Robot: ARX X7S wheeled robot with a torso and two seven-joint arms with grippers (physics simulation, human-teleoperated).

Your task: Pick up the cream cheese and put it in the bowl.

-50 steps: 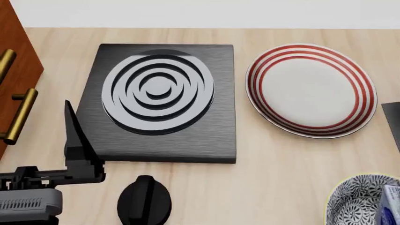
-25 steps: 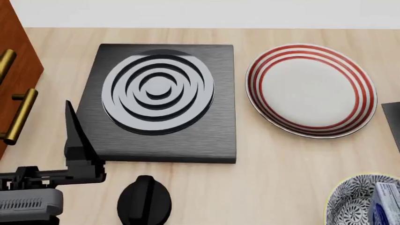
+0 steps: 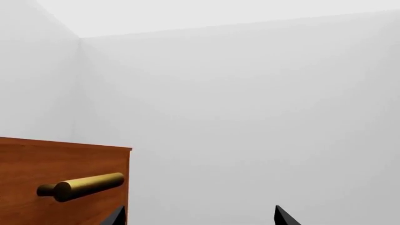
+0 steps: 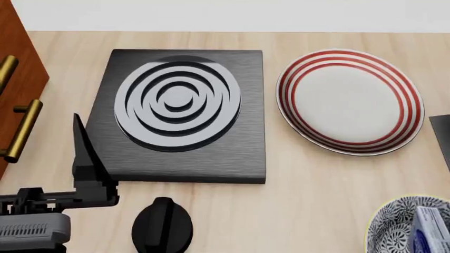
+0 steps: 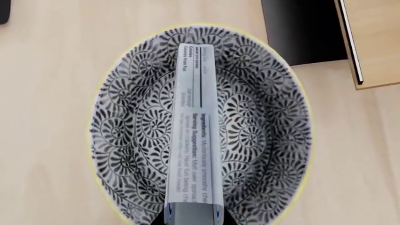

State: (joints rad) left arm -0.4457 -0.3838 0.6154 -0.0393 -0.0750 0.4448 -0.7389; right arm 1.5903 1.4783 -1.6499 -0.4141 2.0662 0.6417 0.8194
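The bowl (image 5: 262,140), black-and-white floral with a thin yellow rim, fills the right wrist view and shows at the lower right corner of the head view (image 4: 393,226). The cream cheese (image 5: 195,126) is a pale silver-blue box turned on edge, printed side showing, reaching across the inside of the bowl. My right gripper (image 5: 192,218) is shut on its near end, one dark finger on each side. Whether the box touches the bowl I cannot tell. In the head view only the box's top (image 4: 430,229) shows. My left gripper (image 4: 83,145) stands open and empty at the left, far from both.
A black stove plate with a silver coil (image 4: 179,100) lies in the middle, a white red-ringed plate (image 4: 349,100) to its right. A black knob (image 4: 162,224) sits near the front. A wooden cabinet with brass handles (image 4: 21,132) borders the left. A black block (image 5: 300,33) lies beyond the bowl.
The cream cheese has shifted slightly leftward over the bowl in the head view. The left arm has not moved.
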